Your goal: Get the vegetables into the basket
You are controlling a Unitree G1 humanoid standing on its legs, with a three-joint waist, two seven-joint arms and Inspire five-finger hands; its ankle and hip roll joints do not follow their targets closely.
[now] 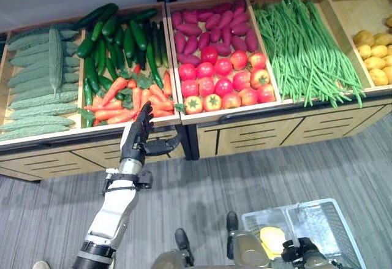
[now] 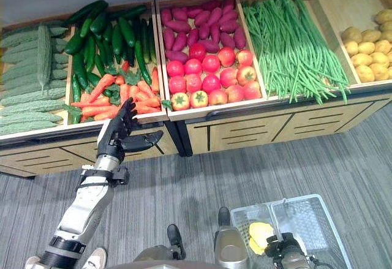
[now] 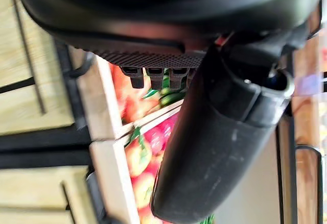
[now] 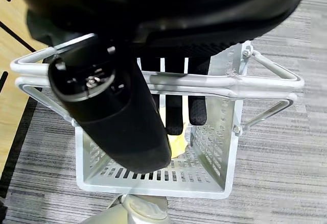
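- My left hand (image 1: 137, 139) is up at the front edge of the carrot (image 1: 131, 106) bin, fingers straight, thumb out, holding nothing.
- My right hand (image 4: 153, 106) has its fingers hooked over the handles of the basket (image 1: 331, 220), held up off the floor.
- There's a yellow vegetable (image 1: 272, 239) already inside it.

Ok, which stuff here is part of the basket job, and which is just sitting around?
Job:
- basket, held by right robot hand
- carrots, nearest left robot hand
- yellow item in basket

Just there:
- wooden stand
- grey floor
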